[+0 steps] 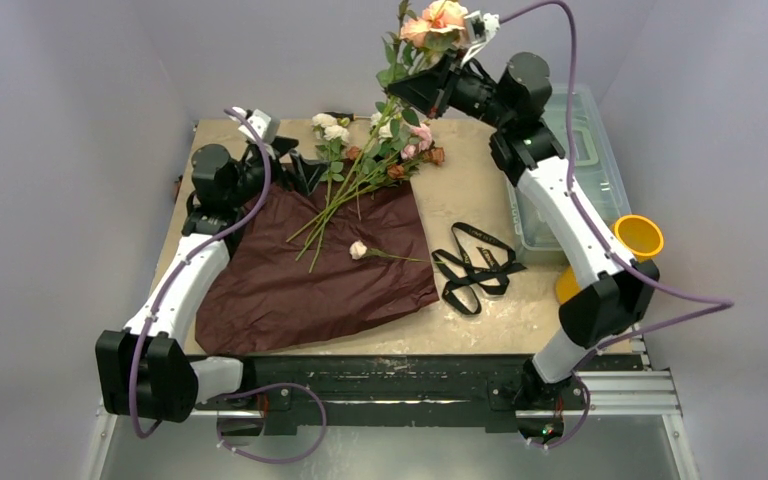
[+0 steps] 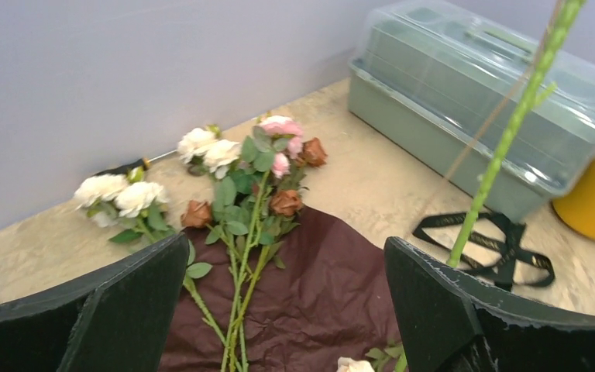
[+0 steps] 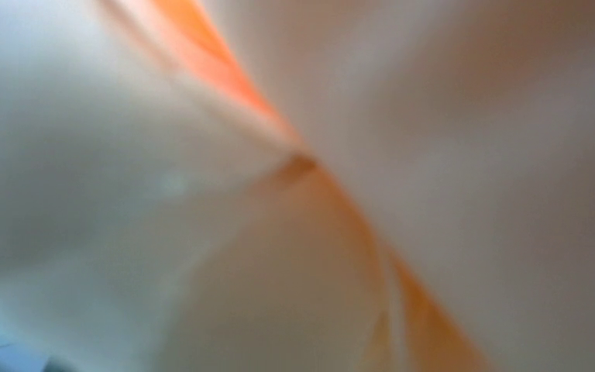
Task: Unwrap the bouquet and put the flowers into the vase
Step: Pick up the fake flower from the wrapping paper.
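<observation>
The right gripper (image 1: 410, 88) clenches a peach rose (image 1: 442, 20) by its stem, blooms above it. The left gripper (image 2: 287, 246) gapes wide, loose roses (image 2: 259, 182) lying just ahead.

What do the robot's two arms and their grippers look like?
Both the left arm and the right arm have smooth white shells between chunky black joints. A purple cable loops along each. The left gripper ends in two flat, matte black, wedge-shaped fingers; the right gripper is black too.

One vase (image 1: 640, 240), one paper sheet (image 1: 310, 290), one ribbon (image 1: 475, 268), one clear box (image 1: 585, 140) — flowers (image 1: 360, 165) too tangled to count.
</observation>
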`<control>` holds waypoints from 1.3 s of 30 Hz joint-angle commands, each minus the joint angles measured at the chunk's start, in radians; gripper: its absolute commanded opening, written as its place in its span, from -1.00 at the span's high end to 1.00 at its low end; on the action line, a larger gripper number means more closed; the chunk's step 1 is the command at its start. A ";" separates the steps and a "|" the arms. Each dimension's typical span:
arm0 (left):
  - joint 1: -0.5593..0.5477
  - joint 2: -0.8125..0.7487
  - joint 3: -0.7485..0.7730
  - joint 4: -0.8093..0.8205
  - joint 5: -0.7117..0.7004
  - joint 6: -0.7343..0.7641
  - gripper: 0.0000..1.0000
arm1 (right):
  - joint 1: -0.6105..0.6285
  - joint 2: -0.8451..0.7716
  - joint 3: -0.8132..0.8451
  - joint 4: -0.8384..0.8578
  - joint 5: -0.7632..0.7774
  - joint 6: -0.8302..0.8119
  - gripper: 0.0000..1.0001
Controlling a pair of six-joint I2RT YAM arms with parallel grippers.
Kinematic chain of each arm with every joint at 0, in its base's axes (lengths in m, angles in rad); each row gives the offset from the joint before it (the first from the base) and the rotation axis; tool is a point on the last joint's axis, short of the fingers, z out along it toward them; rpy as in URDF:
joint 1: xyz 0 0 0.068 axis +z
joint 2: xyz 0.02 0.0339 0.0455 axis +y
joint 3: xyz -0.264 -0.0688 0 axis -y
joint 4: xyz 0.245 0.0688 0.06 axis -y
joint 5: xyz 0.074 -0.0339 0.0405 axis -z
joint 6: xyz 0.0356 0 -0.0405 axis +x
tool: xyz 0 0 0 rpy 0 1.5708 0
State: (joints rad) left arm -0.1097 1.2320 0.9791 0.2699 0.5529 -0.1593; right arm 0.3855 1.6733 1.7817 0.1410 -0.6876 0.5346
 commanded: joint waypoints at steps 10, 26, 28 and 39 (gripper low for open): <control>0.001 -0.021 0.149 -0.120 0.425 0.118 -0.35 | 0.004 -0.002 -0.084 0.008 0.042 0.020 1.00; -0.094 0.152 0.186 -0.300 0.295 0.216 0.02 | 0.064 0.114 -0.070 0.055 0.004 0.108 1.00; -0.094 0.156 0.184 -0.304 0.287 0.216 0.18 | 0.064 0.128 -0.066 0.058 0.001 0.114 1.00; -0.069 0.158 0.125 -0.211 0.183 0.050 1.00 | 0.076 0.248 -0.036 0.070 -0.002 0.153 -0.43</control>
State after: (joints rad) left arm -0.2028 1.3972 1.1282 -0.0872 0.7986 0.0139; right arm 0.4454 1.8870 1.7027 0.2054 -0.6716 0.6697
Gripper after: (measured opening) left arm 0.026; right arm 0.271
